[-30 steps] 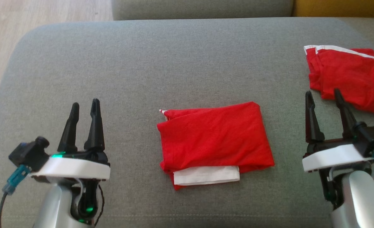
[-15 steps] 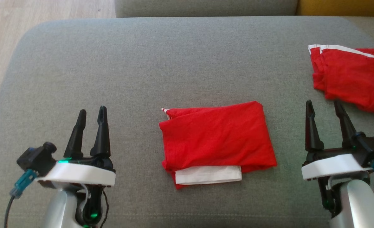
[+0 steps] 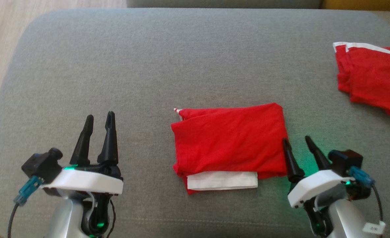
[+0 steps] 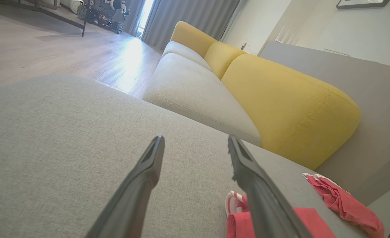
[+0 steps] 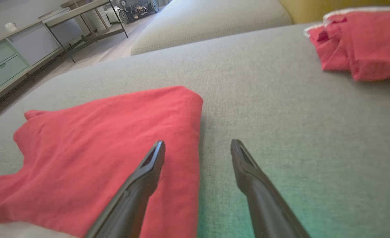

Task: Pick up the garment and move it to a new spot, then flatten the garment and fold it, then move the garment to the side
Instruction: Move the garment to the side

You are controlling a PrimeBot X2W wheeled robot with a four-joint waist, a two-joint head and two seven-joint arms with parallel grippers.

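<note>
1. The folded red cloth garment point(image 3: 229, 142), a neat rectangle with a white band point(image 3: 221, 180) showing at its near edge, lies flat on the grey fabric sofa cushion point(image 3: 148, 66) beneath it
2. Over the last second the right gripper point(image 3: 296, 140) has swung in from well off to the garment's right and now sits at its right edge; the whole head view has also drifted a little, so part of that shift is the camera's
3. In the right wrist view the gripper point(image 5: 197, 142) has its fingers spread apart and empty, one finger over the red cloth point(image 5: 99, 142) and the other over bare cushion just right of the garment
4. The left gripper point(image 3: 100, 115) has hardly moved: it waits well to the garment's left, fingers parted, holding nothing
5. The garment's shape is unchanged, so folding looks done and the move to the side seems to be starting
6. A second red garment with white trim point(image 3: 373, 79) lies far to the right of and beyond the folded one, the likely destination
</note>
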